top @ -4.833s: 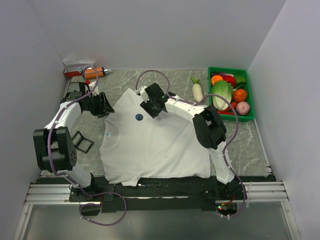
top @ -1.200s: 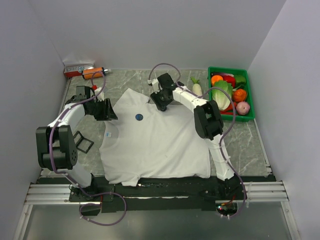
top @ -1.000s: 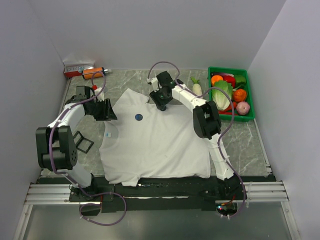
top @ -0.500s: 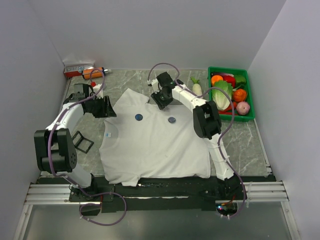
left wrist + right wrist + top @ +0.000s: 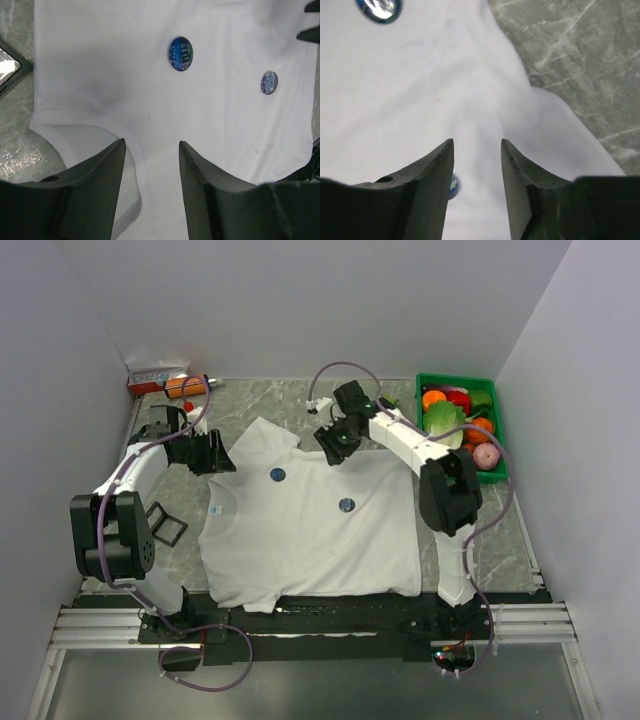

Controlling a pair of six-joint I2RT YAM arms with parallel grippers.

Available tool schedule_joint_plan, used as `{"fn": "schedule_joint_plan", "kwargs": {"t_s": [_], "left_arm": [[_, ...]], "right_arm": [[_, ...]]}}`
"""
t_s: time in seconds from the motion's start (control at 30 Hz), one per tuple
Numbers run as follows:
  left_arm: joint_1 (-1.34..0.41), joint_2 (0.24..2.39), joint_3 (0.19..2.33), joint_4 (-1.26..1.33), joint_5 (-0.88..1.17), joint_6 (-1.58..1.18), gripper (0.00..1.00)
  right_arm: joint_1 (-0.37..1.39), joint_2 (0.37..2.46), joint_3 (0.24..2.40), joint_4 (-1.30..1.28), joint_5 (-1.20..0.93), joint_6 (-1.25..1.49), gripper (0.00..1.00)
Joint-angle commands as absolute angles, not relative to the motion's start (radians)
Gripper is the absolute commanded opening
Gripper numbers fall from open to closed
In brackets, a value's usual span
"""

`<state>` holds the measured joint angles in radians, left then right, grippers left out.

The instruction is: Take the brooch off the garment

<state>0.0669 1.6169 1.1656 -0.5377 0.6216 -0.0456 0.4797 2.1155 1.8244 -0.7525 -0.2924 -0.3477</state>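
The white garment (image 5: 300, 540) lies flat on the table. Two small dark-blue discs rest on it: one brooch (image 5: 278, 474) on the chest near the neck and another (image 5: 346, 505) toward the middle. Both appear in the left wrist view, the nearer brooch (image 5: 180, 53) and the farther one (image 5: 269, 82). My left gripper (image 5: 151, 142) hovers open over the neckline (image 5: 120, 132), empty. At the shirt's far edge my right gripper (image 5: 330, 448) also stands open with only cloth below. In its own view one disc (image 5: 380, 9) sits ahead and another (image 5: 453, 186) peeks beside the left finger.
A green bin (image 5: 500, 430) of vegetables stands at the back right. An orange bottle (image 5: 185, 386) and a small box (image 5: 150, 378) lie at the back left. Black square frames (image 5: 165, 523) sit left of the shirt. A light-blue neck label (image 5: 217, 508) shows.
A second blue disc has appeared on the shirt and now lies lower, toward the middle. The right arm has swung right, its gripper shifting slightly right. The left arm has barely moved.
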Motion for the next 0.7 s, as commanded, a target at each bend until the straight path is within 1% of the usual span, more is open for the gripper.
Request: {"fn": "schedule_joint_plan", "kwargs": {"t_s": [0.0, 0.2, 0.37, 0.5, 0.67], "left_arm": [[0.067, 1.595, 1.200, -0.528, 0.664, -0.046, 0.52], [0.067, 1.566, 1.158, -0.522, 0.658, -0.034, 0.53], [0.067, 1.568, 1.155, -0.525, 0.653, -0.028, 0.52], [0.058, 1.585, 1.186, -0.526, 0.660, -0.031, 0.52], [0.055, 1.600, 1.216, -0.549, 0.643, -0.011, 0.53]], "right_arm": [[0.463, 1.938, 1.601, -0.736, -0.359, -0.559, 0.57], [0.482, 1.852, 1.424, -0.713, -0.345, -0.641, 0.67], [0.500, 1.844, 1.394, -0.701, -0.342, -0.641, 0.68], [0.521, 1.871, 1.381, -0.669, -0.296, -0.600, 0.68], [0.548, 1.890, 1.373, -0.644, -0.295, -0.583, 0.68]]}}
